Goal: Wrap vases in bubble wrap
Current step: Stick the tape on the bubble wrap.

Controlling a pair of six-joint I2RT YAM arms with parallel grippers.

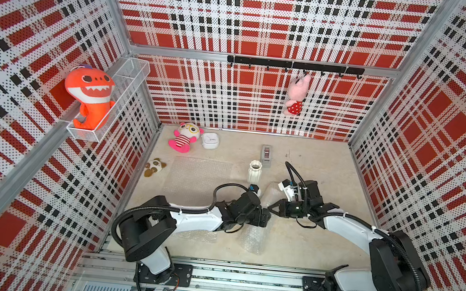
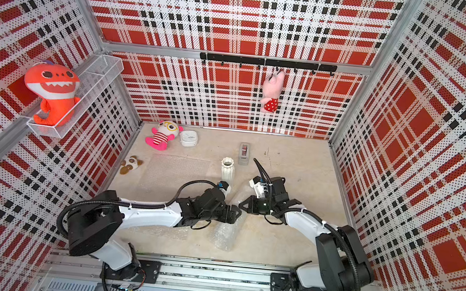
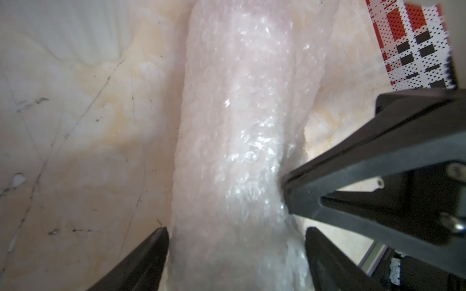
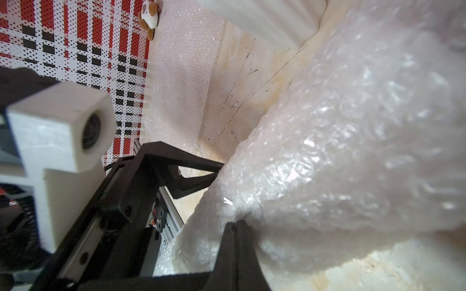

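Beige table (image 1: 326, 168) carries it all: a spare bubble wrap sheet (image 1: 199, 175) lies flat toward its left edge, ready for the smaller vase (image 1: 255, 172) standing mid-table. Near the front edge lies a rolled bundle (image 3: 234, 151), presumably hiding the larger vase. My left pincer (image 3: 235, 231) straddles it, jaws spread; my right pincer (image 4: 234, 225) is clamped on its wrap, likely so nothing unrolls.

The walls (image 1: 253, 21) are covered in a red, white and black check with small dots. The vase (image 1: 254, 172) is seen white and ribbed, the bubble wrap (image 1: 199, 175) clear and dotted, the bench (image 1: 326, 168) pale beige, the shark toy (image 1: 89, 92) orange.
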